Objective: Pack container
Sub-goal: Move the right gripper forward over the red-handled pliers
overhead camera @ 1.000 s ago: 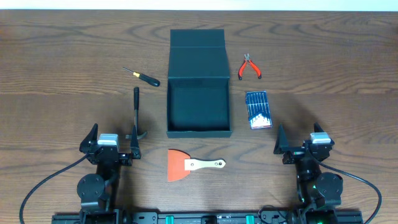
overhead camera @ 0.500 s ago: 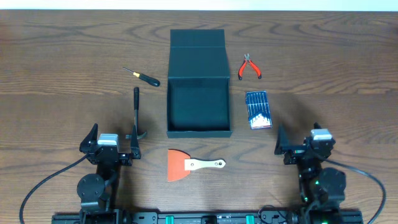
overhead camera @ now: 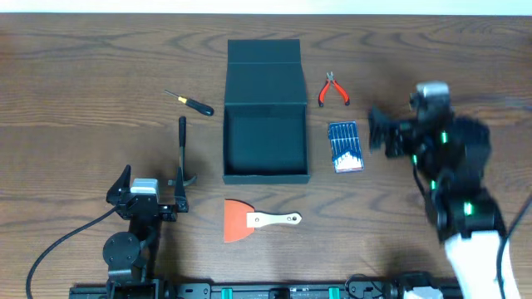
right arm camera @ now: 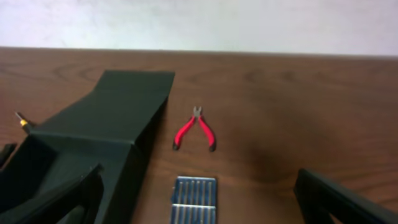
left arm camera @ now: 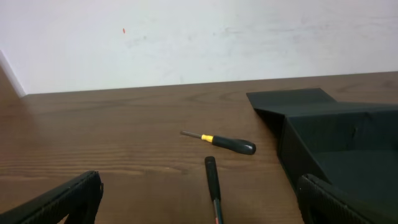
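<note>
Wood table [overhead camera: 83, 66] | container [overhead camera: 266, 124] open | left gripper [left arm camera: 199, 202], right gripper [right arm camera: 196, 202] spread | scraper [overhead camera: 249, 220] overhead-only (not wrists)

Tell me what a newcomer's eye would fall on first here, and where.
The open, empty container sits at the table's centre, lid laid back. The right gripper, open and blurred, hangs right of it beside the blue case. The orange scraper lies on the container's near side, the red pliers right of its lid.

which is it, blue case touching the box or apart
Apart. The overhead view shows a strip of table between the blue case and the box.
</note>
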